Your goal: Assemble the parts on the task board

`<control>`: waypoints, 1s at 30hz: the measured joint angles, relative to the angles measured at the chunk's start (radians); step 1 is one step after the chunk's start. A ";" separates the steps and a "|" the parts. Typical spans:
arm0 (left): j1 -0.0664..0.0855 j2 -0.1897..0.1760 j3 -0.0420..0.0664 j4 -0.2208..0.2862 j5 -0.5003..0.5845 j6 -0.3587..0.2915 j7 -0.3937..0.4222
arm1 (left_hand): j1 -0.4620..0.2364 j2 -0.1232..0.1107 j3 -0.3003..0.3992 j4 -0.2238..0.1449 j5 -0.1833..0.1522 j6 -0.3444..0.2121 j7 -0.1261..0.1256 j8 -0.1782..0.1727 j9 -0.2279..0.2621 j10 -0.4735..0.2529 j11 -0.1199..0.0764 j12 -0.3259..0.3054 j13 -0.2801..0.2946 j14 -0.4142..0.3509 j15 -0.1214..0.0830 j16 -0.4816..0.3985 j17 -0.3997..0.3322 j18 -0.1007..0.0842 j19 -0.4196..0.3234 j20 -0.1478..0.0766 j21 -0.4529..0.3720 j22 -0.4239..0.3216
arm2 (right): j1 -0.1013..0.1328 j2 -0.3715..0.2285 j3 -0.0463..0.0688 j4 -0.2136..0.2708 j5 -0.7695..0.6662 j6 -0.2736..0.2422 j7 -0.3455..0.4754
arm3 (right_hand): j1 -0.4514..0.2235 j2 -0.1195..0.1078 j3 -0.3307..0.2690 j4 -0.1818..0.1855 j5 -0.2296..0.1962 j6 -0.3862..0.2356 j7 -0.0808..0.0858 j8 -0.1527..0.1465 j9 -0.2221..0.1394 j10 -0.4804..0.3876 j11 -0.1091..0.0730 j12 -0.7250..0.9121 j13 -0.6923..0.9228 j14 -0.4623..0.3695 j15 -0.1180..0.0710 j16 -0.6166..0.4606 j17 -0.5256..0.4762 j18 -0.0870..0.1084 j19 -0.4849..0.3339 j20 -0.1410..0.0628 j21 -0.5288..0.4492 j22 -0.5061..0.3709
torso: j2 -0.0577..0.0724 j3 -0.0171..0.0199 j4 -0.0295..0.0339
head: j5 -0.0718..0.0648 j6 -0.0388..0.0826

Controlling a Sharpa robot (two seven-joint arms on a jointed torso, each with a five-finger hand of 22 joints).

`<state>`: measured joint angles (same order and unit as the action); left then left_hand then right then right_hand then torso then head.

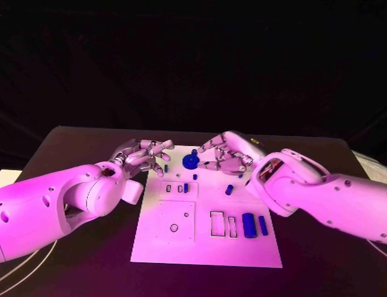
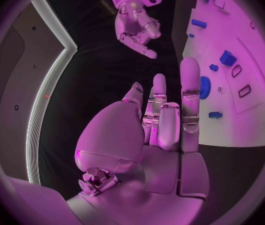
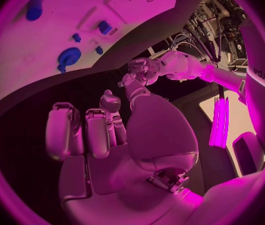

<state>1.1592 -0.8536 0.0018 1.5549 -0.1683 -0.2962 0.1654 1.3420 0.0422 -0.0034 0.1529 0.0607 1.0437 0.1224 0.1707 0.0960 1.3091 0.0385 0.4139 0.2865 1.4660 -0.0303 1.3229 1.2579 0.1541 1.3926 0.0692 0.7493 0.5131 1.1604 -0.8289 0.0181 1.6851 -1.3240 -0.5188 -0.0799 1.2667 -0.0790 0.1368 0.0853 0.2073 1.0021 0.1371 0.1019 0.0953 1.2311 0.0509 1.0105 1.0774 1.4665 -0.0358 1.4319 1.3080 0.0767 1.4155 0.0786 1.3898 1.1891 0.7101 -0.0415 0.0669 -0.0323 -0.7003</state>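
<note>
nearest the robot, the white task board (image 1: 171,244) lies in the middle of the black table (image 1: 77,139). on the board's near right part a thick blue cylinder (image 1: 249,222) and a thinner blue pin (image 1: 263,225) lie side by side, just right of two rectangular cut-outs. further up the board a short blue peg (image 1: 185,187) stands by a row of small slots, and another small blue piece (image 1: 230,190) lies to its right, apart from it. a small blue block (image 1: 194,175) sits a little beyond them.

near the board's far edge a round blue gear (image 1: 191,161) sits on the plate, between the two hands. the left hand (image 1: 144,154) hovers at the board's far left edge, fingers loosely spread and holding nothing; in the left wrist view its fingers (image 2: 189,95) reach out close beside the gear (image 2: 204,87), and whether they touch it cannot be told. the right hand (image 1: 225,154) hangs just right of the gear over the far part of the board, fingers partly curled yet apart, with nothing in them; in the right wrist view its fingers (image 3: 62,130) are bent inward and bare, the gear (image 3: 69,56) lying well beyond them.
</note>
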 measured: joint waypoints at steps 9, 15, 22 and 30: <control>0.081 0.055 0.001 -0.050 -0.391 0.168 -0.399 | -0.106 0.003 -0.085 0.129 0.000 0.029 -0.046 0.172 0.121 -0.032 -0.032 0.581 0.561 0.000 -0.026 0.242 0.050 -0.052 0.026 -0.024 0.476 0.543 | 0.075 -0.126 0.000 -0.027 0.287 0.033 0.082 | 0.021 0.021 0.006 -0.006 0.008 0.000 0.000 0.000 0.000 -0.001 -0.001 0.000 -0.004 0.000 0.000 -0.008 0.000 0.000 -0.003 -0.003 -0.004 -0.001 | -0.025 0.0112 -0.0136 | 0.020 -0.010; 0.102 0.114 0.001 -0.091 -0.591 0.275 -0.606 | -0.120 0.017 -0.131 0.134 0.000 -0.023 -0.053 0.270 0.212 -0.046 -0.046 0.651 0.643 0.000 -0.032 0.246 0.050 -0.077 0.069 -0.030 0.605 0.718 | 0.081 -0.147 -0.003 -0.045 0.369 0.043 0.096 | 0.021 0.021 0.006 -0.006 0.008 0.000 0.000 0.000 0.000 -0.001 -0.001 0.000 -0.006 0.000 0.000 -0.008 0.000 0.000 -0.003 -0.003 -0.004 -0.002 | -0.034 0.0179 -0.0207 | 0.029 -0.017; 0.108 0.183 -0.001 -0.145 -0.726 0.368 -0.727 | -0.114 0.032 -0.154 0.133 0.000 -0.058 -0.060 0.344 0.290 -0.048 -0.044 0.674 0.672 0.000 -0.040 0.246 0.050 -0.077 0.069 -0.030 0.633 0.764 | 0.083 -0.148 -0.006 -0.050 0.403 0.054 0.099 | 0.025 0.025 0.006 -0.006 0.012 0.000 0.000 0.000 0.000 -0.008 -0.001 -0.015 -0.017 0.000 0.000 -0.012 0.000 0.000 -0.003 -0.003 -0.008 -0.009 | -0.036 0.0208 -0.0222 | 0.030 -0.021; 0.111 0.243 -0.005 -0.200 -0.812 0.456 -0.782 | -0.132 0.050 -0.191 0.138 0.000 -0.083 -0.064 0.397 0.355 -0.044 -0.048 0.693 0.693 0.000 -0.039 0.246 0.050 -0.092 0.073 -0.033 0.651 0.795 | 0.084 -0.142 -0.008 -0.059 0.415 0.070 0.095 | 0.025 0.025 0.006 -0.006 0.017 -0.002 -0.002 0.000 0.000 -0.033 -0.001 -0.054 -0.050 0.000 0.000 -0.026 -0.009 0.000 -0.014 -0.003 -0.018 -0.031 | -0.034 0.0199 -0.0227 | 0.035 -0.022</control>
<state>1.2698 -0.6109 -0.0027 1.3545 -0.9799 0.1599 -0.6168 1.2103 0.0921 -0.1948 0.2906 0.0607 0.9607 0.0588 0.5673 0.4511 1.2650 -0.0093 1.1070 0.9791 1.4657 -0.0698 1.5684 1.3079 0.0617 1.4652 0.0358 1.4007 1.3080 1.2444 -0.9714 0.0101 1.6263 -0.9088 -0.4491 0.0150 1.2914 -0.0543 0.1423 0.0798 0.2244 1.0004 0.1354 0.1020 0.0955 1.1982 0.0497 0.9566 1.0269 1.4665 -0.0358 1.4064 1.2990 0.0765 1.4015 0.0752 1.3713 1.1580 0.6760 -0.0216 0.0442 0.0030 -0.7224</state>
